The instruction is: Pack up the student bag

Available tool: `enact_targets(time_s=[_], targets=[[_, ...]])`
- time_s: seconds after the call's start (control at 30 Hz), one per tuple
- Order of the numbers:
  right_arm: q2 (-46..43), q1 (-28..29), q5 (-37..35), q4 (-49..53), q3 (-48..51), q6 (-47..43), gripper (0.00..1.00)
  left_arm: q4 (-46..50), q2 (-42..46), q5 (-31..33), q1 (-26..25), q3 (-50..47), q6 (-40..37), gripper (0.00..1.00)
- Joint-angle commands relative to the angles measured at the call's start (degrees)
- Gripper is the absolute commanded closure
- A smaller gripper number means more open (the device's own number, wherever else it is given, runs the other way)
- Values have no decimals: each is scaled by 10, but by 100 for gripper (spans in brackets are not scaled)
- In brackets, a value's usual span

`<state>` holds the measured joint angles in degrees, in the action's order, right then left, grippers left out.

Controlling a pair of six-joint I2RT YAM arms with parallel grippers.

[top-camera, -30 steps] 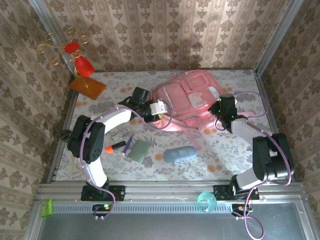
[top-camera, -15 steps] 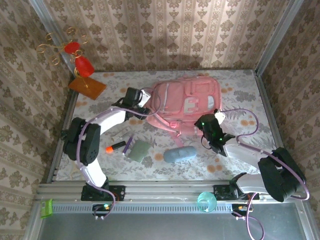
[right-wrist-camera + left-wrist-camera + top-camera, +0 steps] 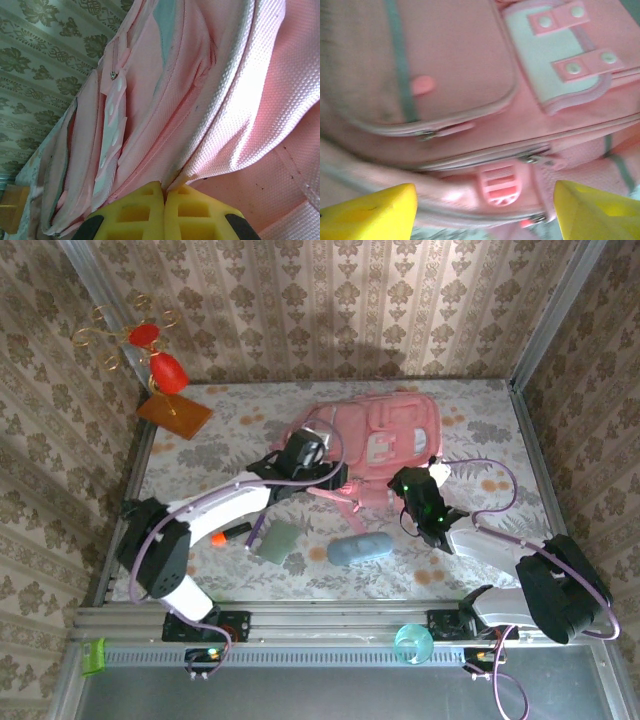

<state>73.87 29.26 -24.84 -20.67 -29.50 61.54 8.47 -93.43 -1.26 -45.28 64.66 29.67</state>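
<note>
Patterned table (image 3: 210, 455) bears student bag (image 3: 390, 435), right hand (image 3: 164, 194) pinching.

The bag (image 3: 385, 440) is soft matt pink cloth, coarsely woven at its side, with a smooth plastic buckle (image 3: 500, 186) and small shiny metal zip pulls (image 3: 426, 135). The block (image 3: 174, 415) at the tabletop's (image 3: 470, 540) far left corner looks like smooth wood.

— What do we have around us?
— Beige damask wallpaper (image 3: 330, 300) on three walls, we'd say; a floral-patterned table (image 3: 480, 420) below; a metal rail (image 3: 340, 625) along our near edge; soft shadow on the back wall.
</note>
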Motion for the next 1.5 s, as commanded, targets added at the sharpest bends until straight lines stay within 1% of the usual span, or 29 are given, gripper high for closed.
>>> enact_targets(time_s=[0.0, 0.07, 0.13, 0.33, 0.4, 0.47, 0.7, 0.73, 0.9, 1.1, 1.2, 1.47], targets=[[-11, 8, 14, -68, 2, -5, 100, 4, -46, -34, -17, 48, 85, 28], [-9, 8, 18, -80, 6, -1, 100, 9, -72, -35, -29, 68, 92, 29], [-8, 8, 21, -89, 7, 0, 100, 24, -94, -22, -42, 91, 91, 29], [-9, 8, 29, -117, 16, 11, 100, 89, -130, 59, -74, 136, 63, 29], [-8, 7, 31, -126, 17, 14, 100, 119, -144, 94, -86, 154, 52, 29], [-7, 8, 33, -133, 17, 15, 100, 130, -156, 118, -92, 160, 50, 28], [1, 7, 42, -146, 19, 18, 100, 141, -199, 159, -95, 195, 42, 27], [1, 8, 42, -146, 21, 18, 100, 143, -202, 166, -95, 199, 39, 28], [-7, 5, 34, -141, 29, 10, 100, 143, -210, 186, -91, 201, 28, 41], [-16, 0, 28, -130, 34, 1, 100, 135, -199, 179, -91, 195, 20, 53], [-17, -1, 28, -128, 35, 0, 100, 137, -195, 173, -90, 196, 18, 58], [-14, -5, 28, -130, 36, -1, 100, 136, -184, 168, -89, 177, 22, 65]])
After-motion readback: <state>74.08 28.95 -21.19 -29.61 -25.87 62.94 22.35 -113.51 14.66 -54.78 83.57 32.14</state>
